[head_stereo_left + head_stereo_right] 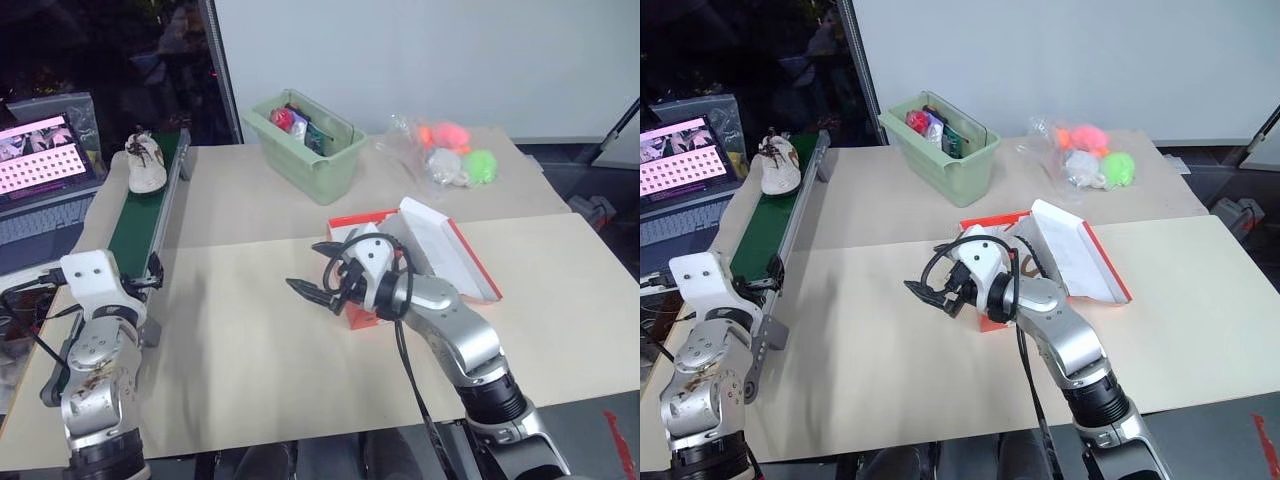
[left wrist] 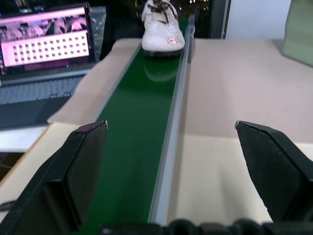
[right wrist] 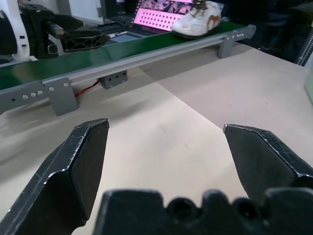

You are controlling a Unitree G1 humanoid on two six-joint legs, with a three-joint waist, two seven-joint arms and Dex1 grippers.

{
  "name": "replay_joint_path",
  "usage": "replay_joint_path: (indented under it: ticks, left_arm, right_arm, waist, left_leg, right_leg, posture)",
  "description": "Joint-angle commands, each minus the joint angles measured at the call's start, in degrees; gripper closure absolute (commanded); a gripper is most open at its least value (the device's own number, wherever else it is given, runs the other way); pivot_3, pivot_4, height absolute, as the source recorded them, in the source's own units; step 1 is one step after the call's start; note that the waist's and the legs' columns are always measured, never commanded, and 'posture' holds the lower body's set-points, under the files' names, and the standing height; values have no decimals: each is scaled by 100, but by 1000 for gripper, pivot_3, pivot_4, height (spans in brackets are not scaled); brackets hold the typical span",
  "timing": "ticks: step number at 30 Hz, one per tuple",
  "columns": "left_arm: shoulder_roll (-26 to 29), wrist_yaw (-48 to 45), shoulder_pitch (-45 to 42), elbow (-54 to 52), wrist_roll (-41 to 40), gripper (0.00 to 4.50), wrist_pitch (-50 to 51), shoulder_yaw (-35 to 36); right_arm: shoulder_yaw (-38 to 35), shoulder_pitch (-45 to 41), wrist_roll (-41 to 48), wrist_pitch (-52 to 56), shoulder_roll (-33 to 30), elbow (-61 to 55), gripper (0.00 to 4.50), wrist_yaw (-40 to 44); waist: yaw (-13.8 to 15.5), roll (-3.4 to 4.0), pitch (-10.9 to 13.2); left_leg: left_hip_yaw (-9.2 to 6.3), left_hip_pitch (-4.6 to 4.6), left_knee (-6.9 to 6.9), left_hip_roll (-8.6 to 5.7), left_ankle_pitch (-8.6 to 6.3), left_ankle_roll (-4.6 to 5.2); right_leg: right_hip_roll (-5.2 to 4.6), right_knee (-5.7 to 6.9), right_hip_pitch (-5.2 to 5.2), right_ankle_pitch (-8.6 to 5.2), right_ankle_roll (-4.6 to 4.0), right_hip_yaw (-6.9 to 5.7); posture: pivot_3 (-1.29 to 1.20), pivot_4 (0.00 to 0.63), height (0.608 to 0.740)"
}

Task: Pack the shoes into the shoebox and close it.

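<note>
Shoebox lies open on a beige table; both grippers' fingers spread, empty.

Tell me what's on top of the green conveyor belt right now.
One shoe sits at the far end of the green conveyor belt. The belt's near end is hidden behind the left arm.
</note>
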Motion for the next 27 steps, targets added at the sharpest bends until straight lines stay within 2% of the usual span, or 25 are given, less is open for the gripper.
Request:
replay_joint_path:
  ticks: [1,27]
  left_arm:
    - [63,-27,41,-109,-91,0,-19,99]
    - [460,93,-344,295,-64,0,297,155]
  right_arm:
    - [-128,-8,33,-43,24,-238,102,-54]
    - [-181,138,-81,64,64,-208,102,-369]
  waist:
    - [-6,0,0]
    - [2,0,0]
  left_leg:
    - [0,1,0,0,0,0]
    - [0,1,-2,0,-1,-1]
  right_leg:
    - [0,0,0,0,0,1]
    - [1,-1,-1,0,0,2]
  posture:
    - [0,150,740]
    - [0,150,740]
